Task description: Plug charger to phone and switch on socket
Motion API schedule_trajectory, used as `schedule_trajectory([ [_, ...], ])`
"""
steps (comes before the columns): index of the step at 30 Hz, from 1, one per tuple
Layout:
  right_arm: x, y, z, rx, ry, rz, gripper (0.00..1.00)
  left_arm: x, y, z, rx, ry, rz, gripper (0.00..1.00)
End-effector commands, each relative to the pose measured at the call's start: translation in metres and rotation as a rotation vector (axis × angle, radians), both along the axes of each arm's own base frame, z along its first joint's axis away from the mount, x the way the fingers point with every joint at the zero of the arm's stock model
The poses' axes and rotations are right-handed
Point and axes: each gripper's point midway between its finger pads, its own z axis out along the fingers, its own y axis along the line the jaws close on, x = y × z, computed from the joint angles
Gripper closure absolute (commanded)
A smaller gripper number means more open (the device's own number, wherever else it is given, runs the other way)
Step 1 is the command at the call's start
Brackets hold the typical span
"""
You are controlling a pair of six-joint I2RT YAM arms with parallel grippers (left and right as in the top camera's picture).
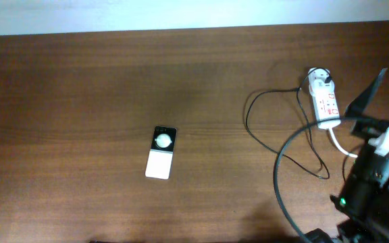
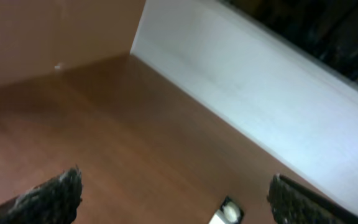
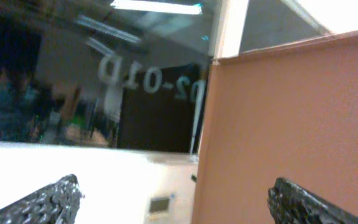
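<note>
The phone (image 1: 161,160) lies flat in the middle of the brown table, black at its far end with a round white reflection and glaring white at its near end. It also shows at the bottom edge of the left wrist view (image 2: 229,213). The socket (image 1: 327,101), a white power strip with red marks, lies at the right. The charger's thin black cable (image 1: 251,121) runs from the strip's far end, loops left, and ends near the front. My left gripper (image 2: 174,182) is open, high above the table. My right gripper (image 3: 176,185) is open and empty, facing a wall and window.
My right arm (image 1: 377,182) stands at the front right next to the socket, with its thick black cable (image 1: 279,189) curving over the table. The socket's thick white cord (image 1: 340,145) runs under the arm. A white wall (image 2: 260,93) borders the table's far edge.
</note>
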Motion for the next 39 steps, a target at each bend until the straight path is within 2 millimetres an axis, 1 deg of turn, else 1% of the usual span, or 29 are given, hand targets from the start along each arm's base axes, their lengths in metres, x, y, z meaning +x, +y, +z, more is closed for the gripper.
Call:
schedule_trajectory([
  [1, -0.027, 0.005, 0.001, -0.136, 0.034, 0.065, 0.01, -0.024, 0.004, -0.023, 0.009, -0.006, 0.02, 0.01],
  [2, -0.039, 0.004, -0.003, -0.169, 0.043, 0.087, 0.01, -0.03, 0.004, -0.025, 0.006, -0.034, 0.029, 0.01],
  [3, -0.064, -0.005, -0.001, -0.173, 0.013, 0.081, 0.01, -0.036, 0.004, -0.027, 0.002, -0.06, 0.036, 0.01],
  [4, -0.088, -0.015, 0.004, -0.145, -0.046, 0.072, 0.01, -0.039, 0.004, -0.025, 0.001, -0.073, 0.037, 0.01],
  [6, -0.123, -0.027, 0.005, -0.124, -0.113, 0.065, 0.01, -0.039, 0.004, -0.025, 0.001, -0.075, 0.037, 0.01],
  [8, -0.148, -0.035, 0.0, -0.104, -0.156, 0.072, 0.01, -0.04, 0.004, -0.025, 0.001, -0.075, 0.039, 0.01],
  [10, -0.174, -0.046, 0.0, -0.041, -0.235, 0.075, 0.01, -0.04, 0.004, -0.025, 0.001, -0.075, 0.045, 0.01],
  [12, -0.183, -0.044, 0.008, -0.056, -0.261, 0.086, 0.01, -0.04, 0.004, -0.024, -0.001, -0.079, 0.046, 0.01],
  [13, -0.184, -0.043, 0.01, -0.055, -0.269, 0.094, 0.01, -0.036, 0.002, -0.015, -0.02, -0.124, 0.041, 0.01],
  [14, -0.185, -0.04, 0.011, -0.068, -0.275, 0.11, 0.01, -0.024, 0.001, 0.003, -0.028, -0.196, 0.041, 0.01],
  [15, -0.184, -0.036, 0.013, -0.083, -0.279, 0.127, 0.01, -0.015, 0.0, 0.009, -0.03, -0.217, 0.041, 0.01],
  [16, -0.184, -0.033, 0.014, -0.094, -0.283, 0.14, 0.01, 0.003, -0.001, 0.012, -0.031, -0.229, 0.041, 0.01],
  [17, -0.185, -0.032, 0.014, -0.101, -0.284, 0.139, 0.01, 0.025, -0.003, 0.009, -0.03, -0.219, 0.041, 0.01],
  [18, -0.186, -0.033, 0.014, -0.103, -0.284, 0.126, 0.01, 0.049, -0.006, 0.002, -0.028, -0.2, 0.041, 0.01],
  [19, -0.186, -0.033, 0.014, -0.104, -0.283, 0.119, 0.01, 0.074, -0.008, -0.008, -0.023, -0.18, 0.04, 0.01],
  [21, -0.186, -0.033, 0.014, -0.035, -0.314, 0.166, 0.01, 0.123, -0.014, -0.037, -0.015, -0.142, 0.033, 0.01],
  [22, -0.185, -0.033, 0.013, 0.005, -0.326, 0.196, 0.01, 0.152, -0.022, -0.055, 0.018, -0.123, -0.012, 0.01],
  [23, -0.182, -0.032, 0.011, 0.043, -0.33, 0.226, 0.01, 0.181, -0.038, -0.07, 0.097, -0.113, -0.109, 0.01],
  [24, -0.176, -0.03, 0.006, 0.058, -0.318, 0.24, 0.01, 0.203, -0.052, -0.081, 0.167, -0.124, -0.195, 0.01],
  [25, -0.166, -0.027, -0.003, 0.084, -0.285, 0.263, 0.01, 0.223, -0.062, -0.103, 0.198, -0.129, -0.248, 0.01],
  [27, -0.15, -0.023, -0.022, 0.204, -0.235, 0.342, 0.01, 0.242, -0.071, -0.133, 0.195, -0.132, -0.288, 0.01],
  [28, -0.138, -0.019, -0.036, 0.333, -0.218, 0.41, 0.01, 0.251, -0.078, -0.152, 0.224, -0.127, -0.329, 0.01],
  [29, -0.126, -0.014, -0.049, 0.463, -0.219, 0.481, 0.01, 0.256, -0.086, -0.166, 0.292, -0.119, -0.384, 0.01],
  [30, -0.115, -0.005, -0.059, 0.524, -0.207, 0.543, 0.01, 0.258, -0.089, -0.175, 0.309, -0.109, -0.403, 0.01],
  [32, -0.083, 0.026, -0.088, 0.519, -0.105, 0.662, 0.01, 0.259, -0.089, -0.189, 0.305, -0.072, -0.409, 0.01],
  [33, -0.063, 0.037, -0.113, 0.51, -0.044, 0.683, 0.01, 0.259, -0.089, -0.189, 0.304, -0.069, -0.409, 0.01],
  [35, -0.035, 0.046, -0.15, 0.513, 0.008, 0.672, 0.01, 0.259, -0.089, -0.189, 0.304, -0.069, -0.409, 0.01],
  [37, -0.013, 0.052, -0.184, 0.514, 0.033, 0.666, 0.01, 0.259, -0.089, -0.189, 0.304, -0.069, -0.409, 0.01],
  [39, 0.001, 0.055, -0.214, 0.516, 0.063, 0.658, 0.01, 0.259, -0.089, -0.189, 0.304, -0.069, -0.409, 0.01],
])
